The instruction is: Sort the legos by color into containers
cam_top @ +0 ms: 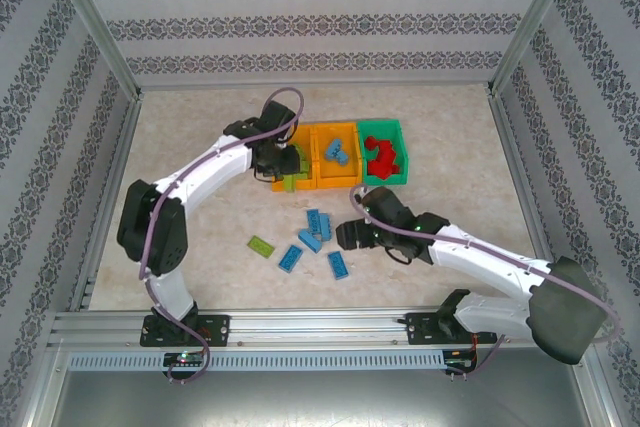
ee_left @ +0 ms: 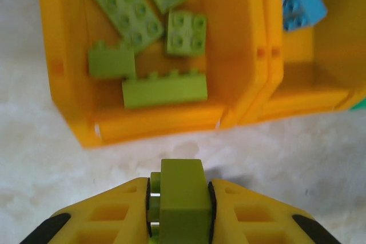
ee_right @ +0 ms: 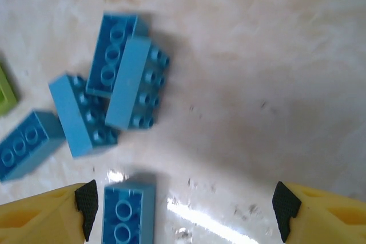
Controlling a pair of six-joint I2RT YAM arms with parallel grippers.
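Observation:
My left gripper [ee_left: 182, 212] is shut on a lime green lego [ee_left: 182, 195], just short of the near wall of the left orange container [ee_left: 154, 127]. Several green legos [ee_left: 164, 90] lie in that container. The middle orange container [cam_top: 336, 179] holds blue legos [ee_left: 303, 10], and the green container [cam_top: 384, 179] holds red ones [cam_top: 380, 154]. My right gripper [ee_right: 186, 207] is open low over the table. A blue lego [ee_right: 128, 212] lies just inside its left fingertip [ee_right: 87, 201]. More blue legos [ee_right: 134, 84] lie in a loose cluster ahead of it.
One green lego [cam_top: 262, 245] lies on the table left of the blue cluster [cam_top: 315, 232]. The marble-patterned tabletop is fenced by metal rails and patterned walls. The left arm [cam_top: 200, 172] arches over the table's left side.

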